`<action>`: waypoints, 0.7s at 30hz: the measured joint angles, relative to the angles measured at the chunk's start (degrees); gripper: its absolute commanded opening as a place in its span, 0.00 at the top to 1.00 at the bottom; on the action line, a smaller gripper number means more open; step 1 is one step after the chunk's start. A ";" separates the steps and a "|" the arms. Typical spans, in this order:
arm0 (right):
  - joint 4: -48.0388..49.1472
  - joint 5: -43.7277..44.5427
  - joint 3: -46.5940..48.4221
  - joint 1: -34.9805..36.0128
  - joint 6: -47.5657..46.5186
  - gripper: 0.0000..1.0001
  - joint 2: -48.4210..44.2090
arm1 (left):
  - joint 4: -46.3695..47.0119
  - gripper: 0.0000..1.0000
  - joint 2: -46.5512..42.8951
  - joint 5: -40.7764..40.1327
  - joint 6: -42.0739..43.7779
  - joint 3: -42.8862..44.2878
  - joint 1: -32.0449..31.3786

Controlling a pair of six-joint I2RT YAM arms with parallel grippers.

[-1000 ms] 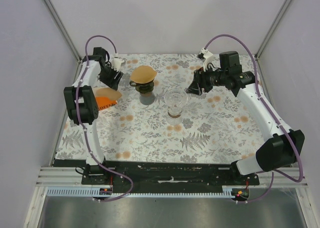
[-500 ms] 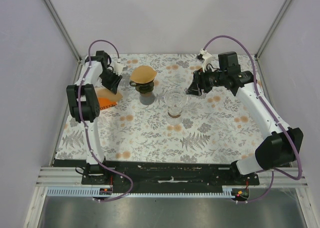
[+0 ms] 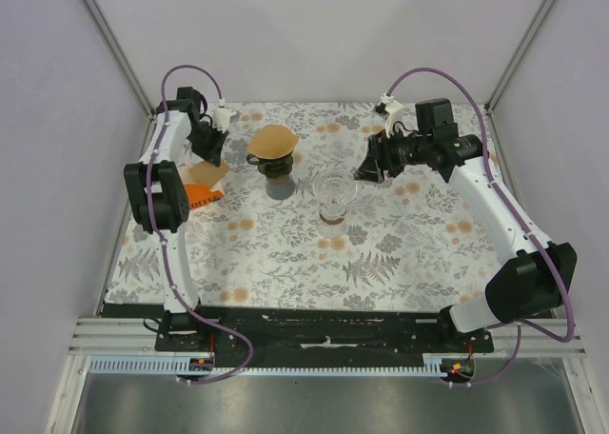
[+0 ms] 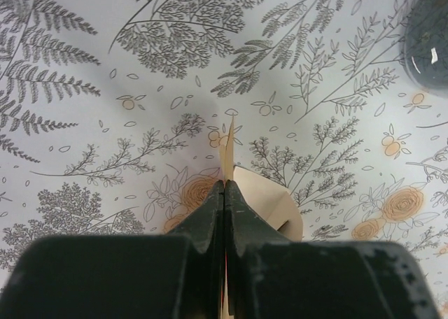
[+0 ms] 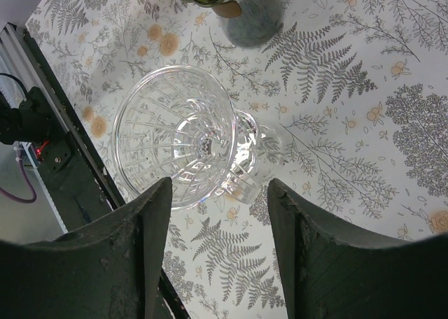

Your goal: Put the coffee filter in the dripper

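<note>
Pinched between the pressed-together fingers of the left gripper [image 4: 224,186], at the far-left of the floral-print counter [image 3: 381,253]: the thin upright edge of a pale beige paper coffee filter [image 4: 262,200], just beside an orange packet [image 3: 198,197]. Spread apart and gripping nothing, the right gripper [image 5: 218,186], poised above the clear ribbed glass dripper [image 5: 185,133] mid-counter. Between filter and dripper, a dark green cup [image 3: 274,166] topped with a brown paper filter [image 3: 274,141].

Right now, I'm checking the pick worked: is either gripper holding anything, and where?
The left gripper pinches a paper filter by its edge; the right gripper holds nothing.
</note>
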 measured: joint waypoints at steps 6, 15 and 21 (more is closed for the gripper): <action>-0.02 0.00 0.00 0.00 -0.31 0.36 0.00 | 2.34 0.98 -0.09 1.44 -3.43 0.00 2.73; -0.66 0.02 0.07 0.00 -0.37 0.35 -0.02 | 5.14 0.98 -8.35 3.13 -8.57 0.00 4.74; -1.49 0.17 1.99 0.00 -0.76 0.36 -0.83 | 5.77 0.98 -19.06 8.20 -11.47 1.33 4.68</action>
